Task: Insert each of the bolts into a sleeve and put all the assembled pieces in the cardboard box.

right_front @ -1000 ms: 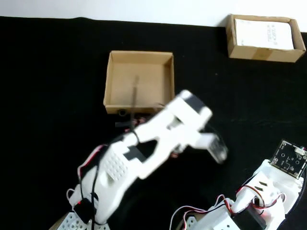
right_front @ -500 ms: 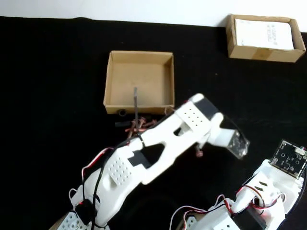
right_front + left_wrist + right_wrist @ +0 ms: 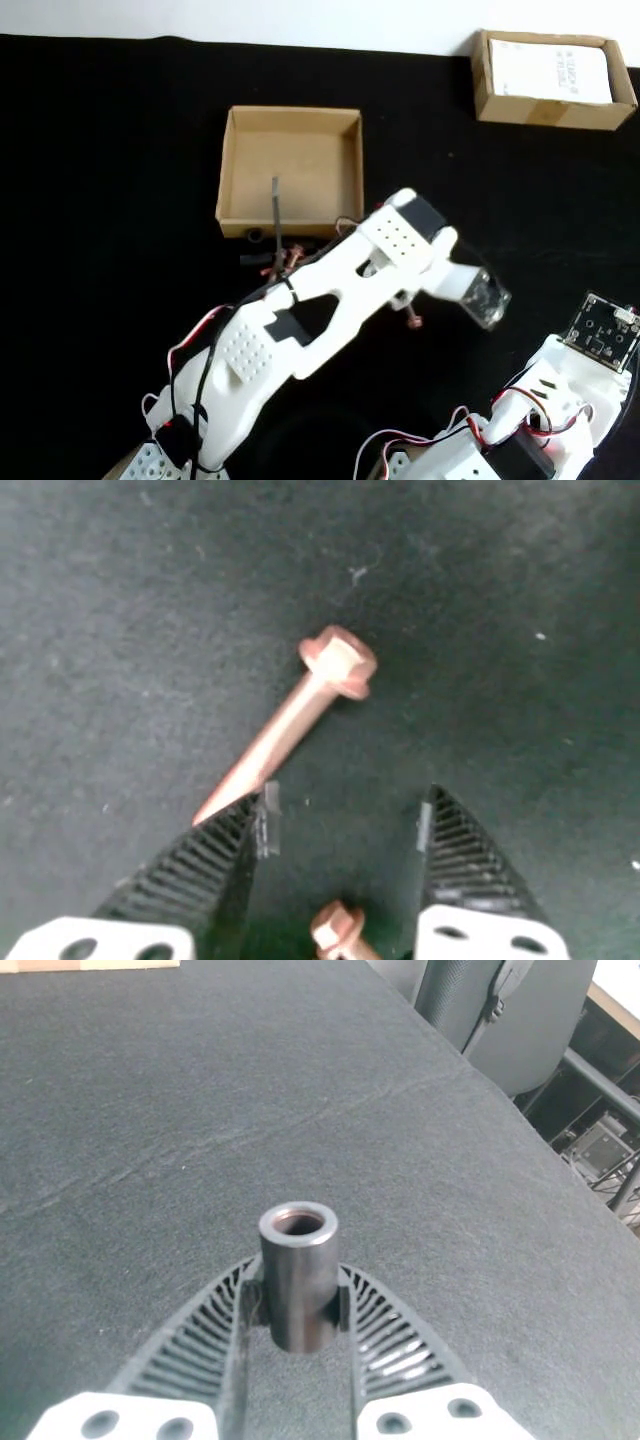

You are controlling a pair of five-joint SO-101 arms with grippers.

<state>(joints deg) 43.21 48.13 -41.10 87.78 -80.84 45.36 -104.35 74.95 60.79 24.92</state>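
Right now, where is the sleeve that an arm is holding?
The sleeve is clamped in the right end effector in the right wrist view, open end toward the camera, with the black table behind it.

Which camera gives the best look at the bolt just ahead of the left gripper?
Left wrist view: the bolt lies on the black cloth, head and shank clear, just past the open left gripper. The high view gives a small reddish speck by that arm, possibly the same bolt.
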